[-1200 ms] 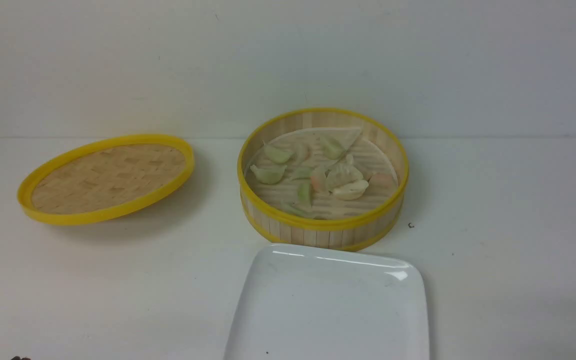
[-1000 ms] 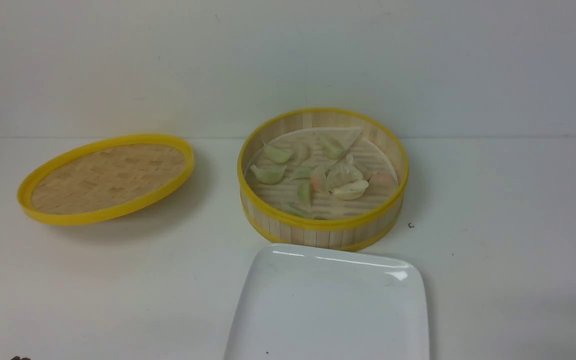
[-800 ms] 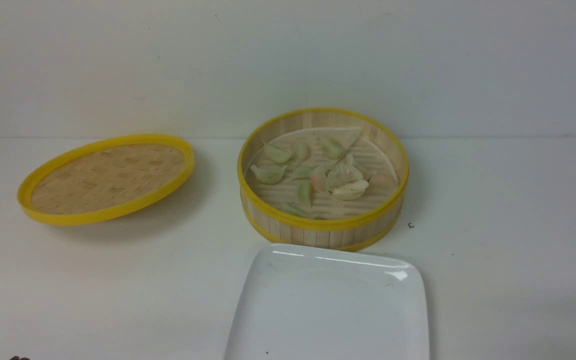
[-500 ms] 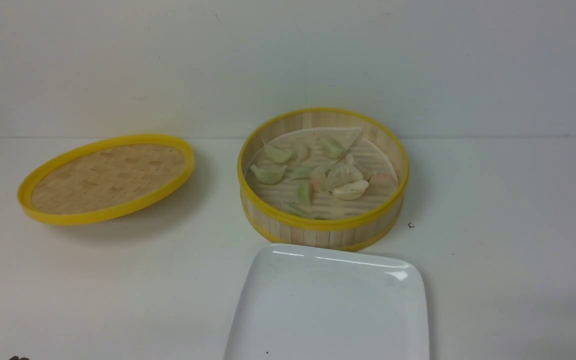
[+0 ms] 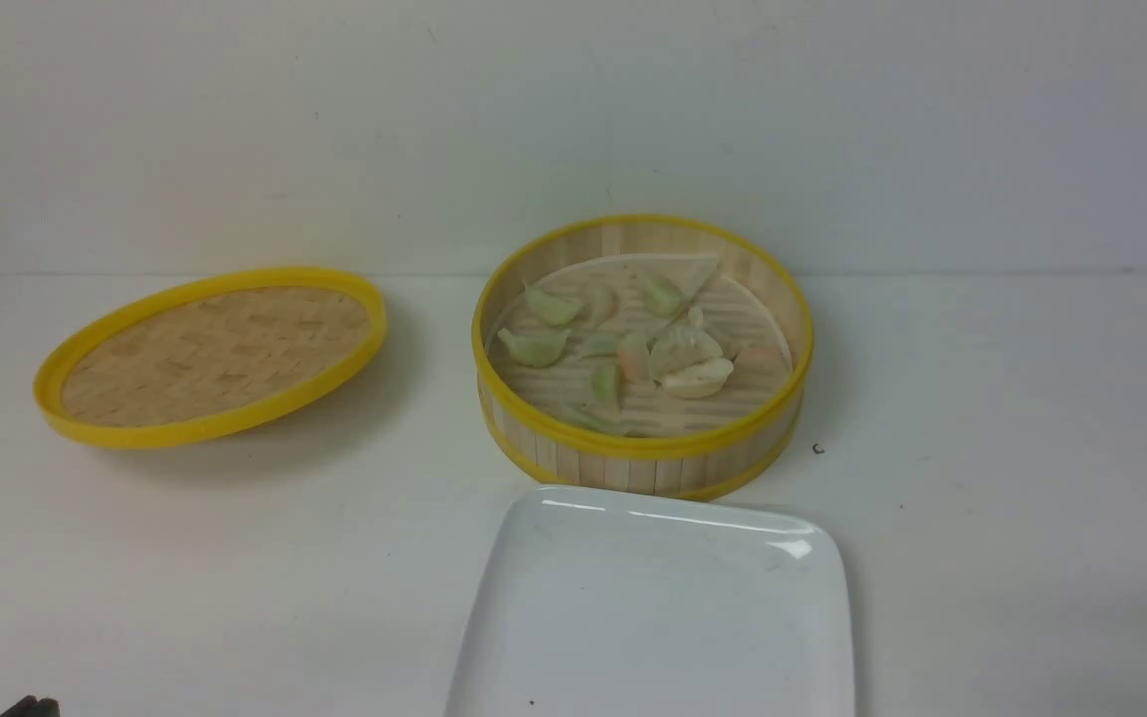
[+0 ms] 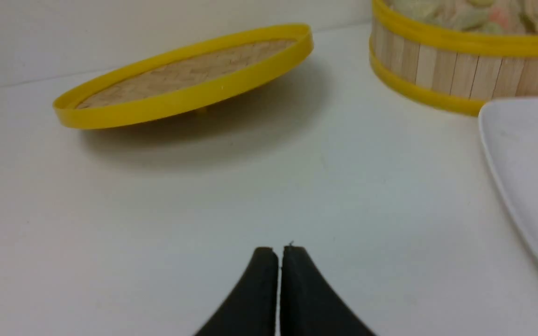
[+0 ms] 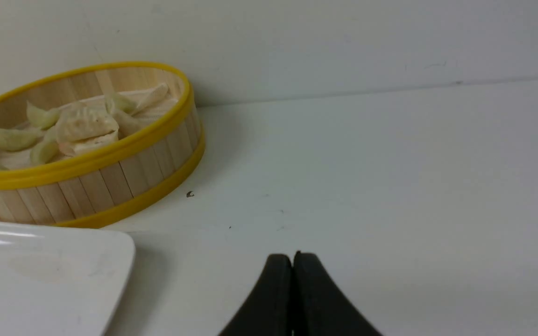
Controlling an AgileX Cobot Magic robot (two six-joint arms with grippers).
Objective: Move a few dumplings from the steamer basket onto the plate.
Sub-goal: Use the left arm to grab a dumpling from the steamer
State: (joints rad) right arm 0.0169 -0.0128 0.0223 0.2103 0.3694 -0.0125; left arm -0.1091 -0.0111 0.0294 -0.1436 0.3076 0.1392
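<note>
While both jaws sit pinched together, empty, the dumplings (image 5: 698, 376) lie far and rightward, likely nearer the right jaws.

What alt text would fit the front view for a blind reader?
A deep round bamboo steamer basket with yellow rims holds several small pale green, whitish and pinkish dumplings. A bare glossy white square plate lies in front of it, and a shallow yellow-rimmed woven lid lies to its left, on a white table.
</note>
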